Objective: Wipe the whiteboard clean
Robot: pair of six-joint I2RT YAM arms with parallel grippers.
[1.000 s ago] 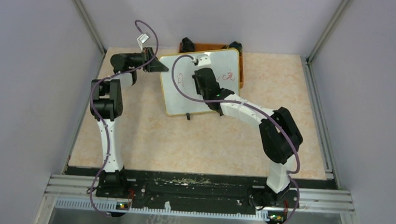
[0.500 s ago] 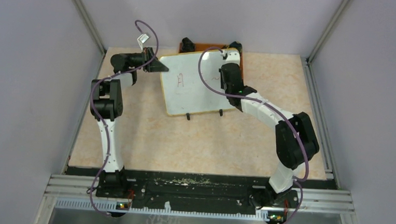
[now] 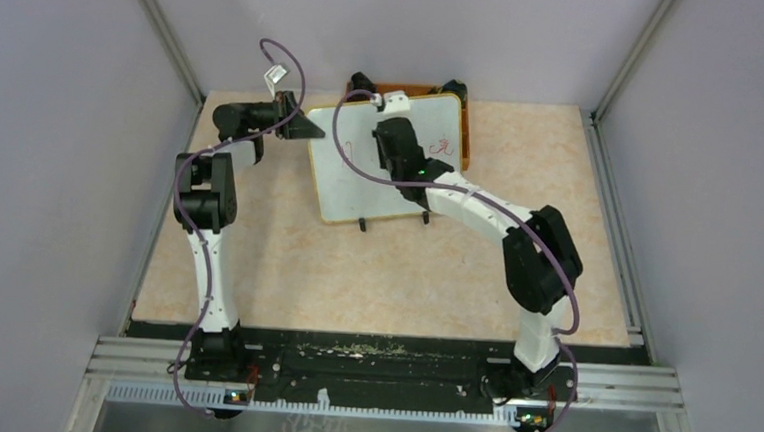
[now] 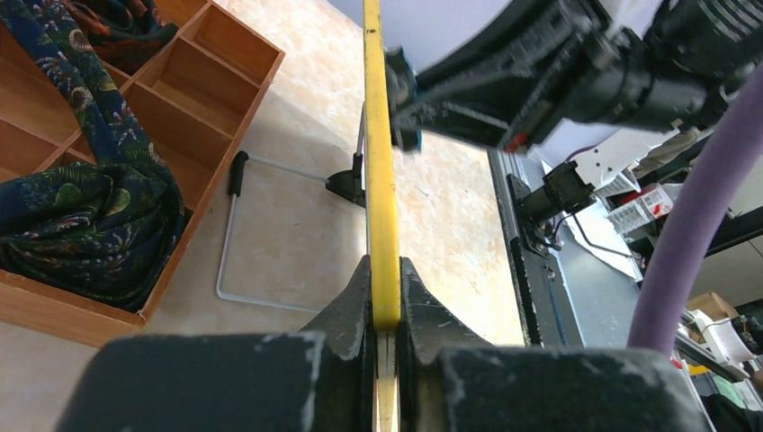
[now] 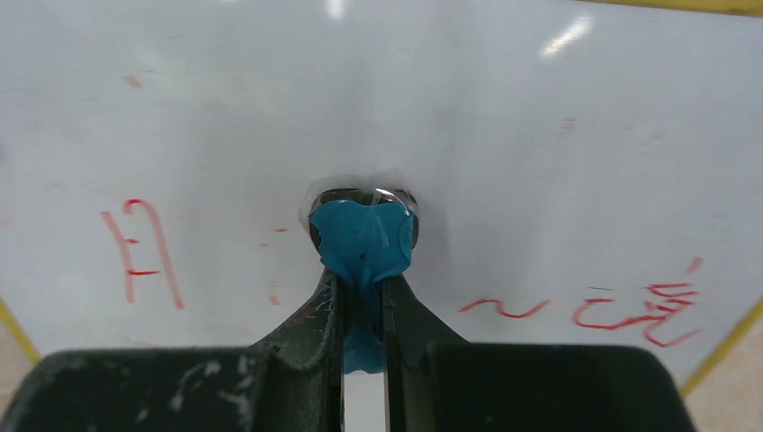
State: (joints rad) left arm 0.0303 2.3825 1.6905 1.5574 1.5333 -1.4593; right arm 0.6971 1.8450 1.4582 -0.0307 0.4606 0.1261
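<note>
Both sets of jaws are closed on something. Left jaws clamp the thin yellow rim of the whiteboard at its left corner; right jaws pinch a blue wad whose tip meets the board's white face.

One board stands tilted at the far middle of the worktop, with two small black feet along its near edge. Just behind it sits one orange tray with open compartments, a dark patterned cloth bundled inside. A wire stand with a black tip lies on the worktop between board and tray.

From above, the right arm crosses the board and covers its middle, and the board hides most of the tray. Two dark shapes at the tray's far corners are too small to make out.

Red writing shows on the board: one character left of the wad, and a squiggle and a scribble to its right, with a few faint flecks. A purple cable cuts across the left wrist's view
</note>
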